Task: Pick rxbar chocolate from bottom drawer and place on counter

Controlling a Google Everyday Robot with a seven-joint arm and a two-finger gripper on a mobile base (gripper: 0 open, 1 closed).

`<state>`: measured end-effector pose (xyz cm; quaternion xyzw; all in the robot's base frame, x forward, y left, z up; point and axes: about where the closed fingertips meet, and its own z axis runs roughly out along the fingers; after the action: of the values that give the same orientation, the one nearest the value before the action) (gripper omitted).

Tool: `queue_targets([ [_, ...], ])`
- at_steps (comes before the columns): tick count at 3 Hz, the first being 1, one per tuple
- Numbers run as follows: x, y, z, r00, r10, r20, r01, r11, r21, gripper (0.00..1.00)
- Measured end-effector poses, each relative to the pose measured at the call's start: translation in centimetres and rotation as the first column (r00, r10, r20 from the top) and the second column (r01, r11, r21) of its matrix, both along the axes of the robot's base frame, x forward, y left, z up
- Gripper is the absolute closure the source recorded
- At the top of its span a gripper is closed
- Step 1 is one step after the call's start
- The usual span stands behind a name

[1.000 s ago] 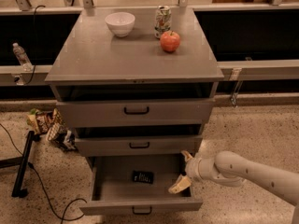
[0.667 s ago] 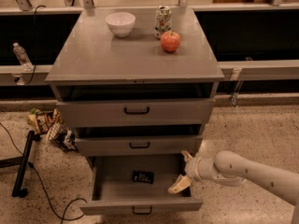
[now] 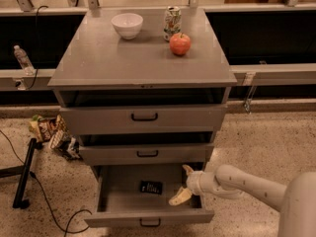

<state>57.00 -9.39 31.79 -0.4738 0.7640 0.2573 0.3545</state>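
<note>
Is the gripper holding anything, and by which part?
Nothing. The pale two-finger gripper sits open in the grey metal bottom drawer, apart from the flat black wrapped bar.

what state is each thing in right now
bottom drawer: pulled open
rxbar chocolate: lying flat inside, not grasped
tool: open, at the drawer's right side, apart from the bar
middle drawer: slightly out
top drawer: slightly out
can: upright on counter
bowl: upright

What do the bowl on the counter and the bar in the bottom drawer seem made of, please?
The bowl looks like glazed white ceramic, smooth with a soft sheen, though plastic is possible. The rxbar chocolate seems wrapped in black film with pale print. The open end effector hovers in the bottom drawer beside it.
</note>
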Motion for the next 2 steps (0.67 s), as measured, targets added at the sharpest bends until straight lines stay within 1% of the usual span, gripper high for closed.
queue_targets([
  [1, 2.0, 3.5, -4.3, 0.9999, 0.009, -0.009, -0.008, 0.998, 0.059, 0.00],
  [2, 3.7, 5.7, -6.5, 0.9999, -0.009, -0.005, 0.009, 0.995, 0.096, 0.00],
])
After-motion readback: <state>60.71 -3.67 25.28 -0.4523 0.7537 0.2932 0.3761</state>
